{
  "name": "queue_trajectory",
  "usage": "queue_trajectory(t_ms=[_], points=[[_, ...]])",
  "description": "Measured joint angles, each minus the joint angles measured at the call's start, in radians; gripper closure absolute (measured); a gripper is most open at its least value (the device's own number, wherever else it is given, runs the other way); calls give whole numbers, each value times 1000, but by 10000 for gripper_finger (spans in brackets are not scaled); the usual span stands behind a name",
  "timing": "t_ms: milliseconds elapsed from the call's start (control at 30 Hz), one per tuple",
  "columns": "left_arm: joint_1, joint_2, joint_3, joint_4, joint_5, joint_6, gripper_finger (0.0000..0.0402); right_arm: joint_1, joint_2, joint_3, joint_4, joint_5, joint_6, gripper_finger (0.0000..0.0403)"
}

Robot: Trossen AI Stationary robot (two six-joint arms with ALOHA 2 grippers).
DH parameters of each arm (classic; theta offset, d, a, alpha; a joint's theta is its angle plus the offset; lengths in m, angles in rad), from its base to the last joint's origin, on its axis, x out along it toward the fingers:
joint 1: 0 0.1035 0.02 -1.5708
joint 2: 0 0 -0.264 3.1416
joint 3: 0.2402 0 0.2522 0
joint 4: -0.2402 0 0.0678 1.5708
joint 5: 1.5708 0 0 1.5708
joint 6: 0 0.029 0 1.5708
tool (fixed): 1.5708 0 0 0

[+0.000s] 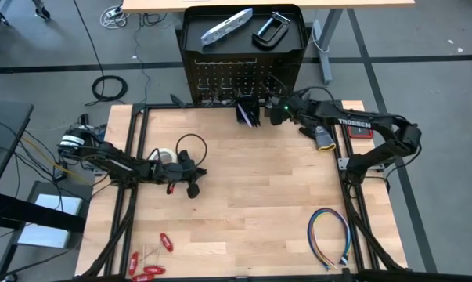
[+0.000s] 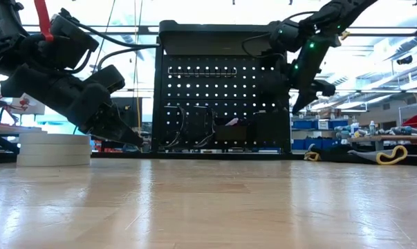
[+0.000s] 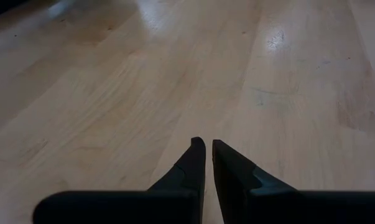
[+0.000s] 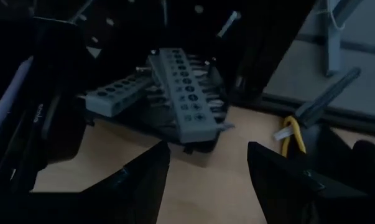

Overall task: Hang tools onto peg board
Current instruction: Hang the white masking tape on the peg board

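The peg board (image 1: 243, 74) stands upright at the table's far edge. A silver bar-shaped tool (image 1: 226, 26) and a black C-clamp (image 1: 271, 30) lie on its tray top. My right gripper (image 4: 206, 155) hovers open just in front of a small black bin (image 1: 247, 111) on the board. The bin holds grey metal pieces (image 4: 181, 93), and nothing is between the fingers. My left gripper (image 3: 207, 144) is shut and empty, low over bare wood at the table's left middle. White tape rolls (image 2: 54, 149) lie beside it. Red-handled tools (image 1: 149, 262) lie near the front left.
A multicoloured wire loop (image 1: 329, 239) lies at the front right. A small red case (image 1: 359, 129) and a yellow-and-grey glove (image 1: 323, 137) lie at the far right, under my right arm. Bare wood spans the table's middle.
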Motion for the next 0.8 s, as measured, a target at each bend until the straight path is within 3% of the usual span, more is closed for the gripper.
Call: queue_trajectory(t_ms=[167,333,467,600,667,800], points=[[0,-56,0,-5,43,1,367,42,-42,0,1,44,-26,176],[-2,-195,16,-175,167,-13,366,163,-117,0,-11,50,-35,176],[-14,-326,73,-491,210,-36,361,296,-137,0,-11,94,-35,176],[-12,-431,185,-958,195,-129,354,404,-127,0,-11,113,-38,176],[-12,-462,239,-1142,146,-162,353,442,-119,0,-7,116,-38,176],[-11,-501,292,-1341,37,-216,353,501,-107,1,6,183,-31,176]])
